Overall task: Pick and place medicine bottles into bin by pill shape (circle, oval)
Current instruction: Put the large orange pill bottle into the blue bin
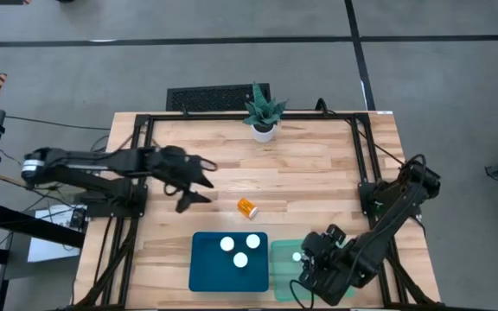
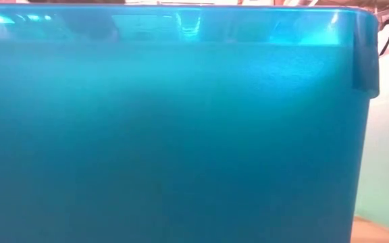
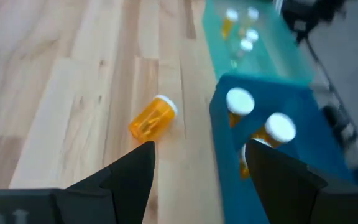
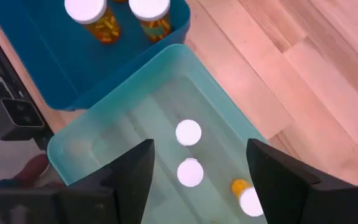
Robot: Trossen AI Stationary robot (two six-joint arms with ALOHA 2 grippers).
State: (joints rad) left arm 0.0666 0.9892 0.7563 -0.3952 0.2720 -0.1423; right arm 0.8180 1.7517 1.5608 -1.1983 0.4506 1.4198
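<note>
One amber medicine bottle (image 1: pixel 247 206) with a white cap lies on its side on the wooden table, apart from the bins. My left gripper (image 1: pixel 197 182) hovers open just to its left; in the left wrist view the bottle (image 3: pixel 153 118) lies ahead of the open fingers (image 3: pixel 201 149). The dark blue bin (image 1: pixel 206 268) holds three upright bottles (image 1: pixel 240 260). My right gripper (image 4: pixel 201 149) is open above the mint green bin (image 4: pixel 104 134), where four bottles (image 4: pixel 188 132) stand. Nothing is between either pair of fingers.
A white pot with a green plant (image 1: pixel 264 128) stands at the table's far edge, with a black grille (image 1: pixel 217 97) behind it. The two bins sit side by side at the near edge. The blue bin's wall (image 2: pixel 181 135) fills the low view. Bare wood lies between the plant and the lone bottle.
</note>
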